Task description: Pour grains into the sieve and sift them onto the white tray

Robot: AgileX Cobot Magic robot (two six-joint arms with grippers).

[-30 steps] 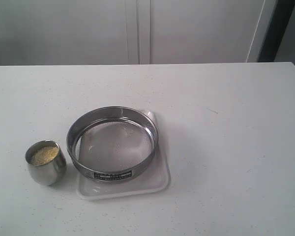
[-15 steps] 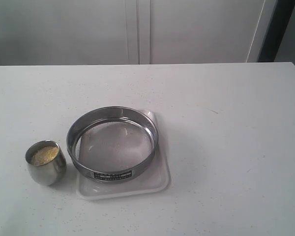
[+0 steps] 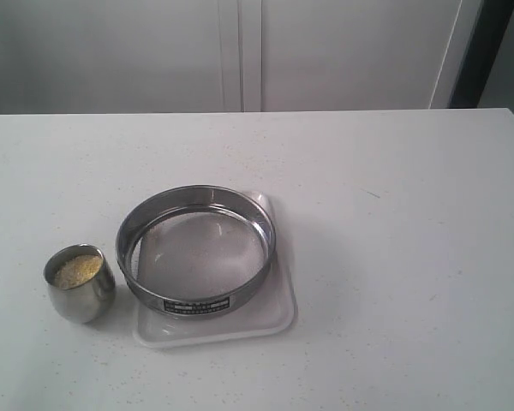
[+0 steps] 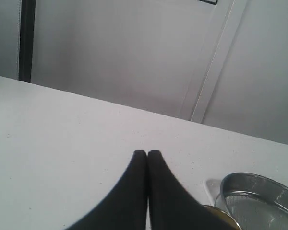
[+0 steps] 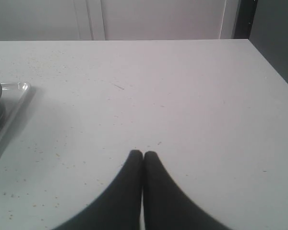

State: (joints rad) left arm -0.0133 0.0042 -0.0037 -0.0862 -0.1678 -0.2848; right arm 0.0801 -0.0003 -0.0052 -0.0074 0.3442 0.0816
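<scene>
Exterior view: a round shallow steel-rimmed sieve with a fine mesh bottom [image 3: 197, 253] rests on a flat white rectangular plastic tray with rounded corners [image 3: 270, 318], a little forward of the middle of the pale grey table [image 3: 394, 257]. The sieve covers most of the tray. Bare tray rim shows around it from about one o'clock round to seven o'clock, and the sieve's wall overhangs the tray's edge toward nine o'clock. A small black-and-white label sits on the sieve's wall at six o'clock.

At roughly eight o'clock from the sieve, just beside it but apart, a small rounded steel cup [image 3: 80, 291] stands upright on the table. The loose yellowish grains [image 3: 77, 270] lie inside this cup, a little below its rim. White cabinet panels [image 3: 240, 51] stand beyond the table's far edge at twelve o'clock.

Left wrist view: the left gripper [image 4: 147, 154] has its two black fingers pressed together with nothing between them, above bare table, the sieve near it.

Right wrist view: the right gripper [image 5: 143, 154] is likewise pinched tight and empty, well apart from the tray.
</scene>
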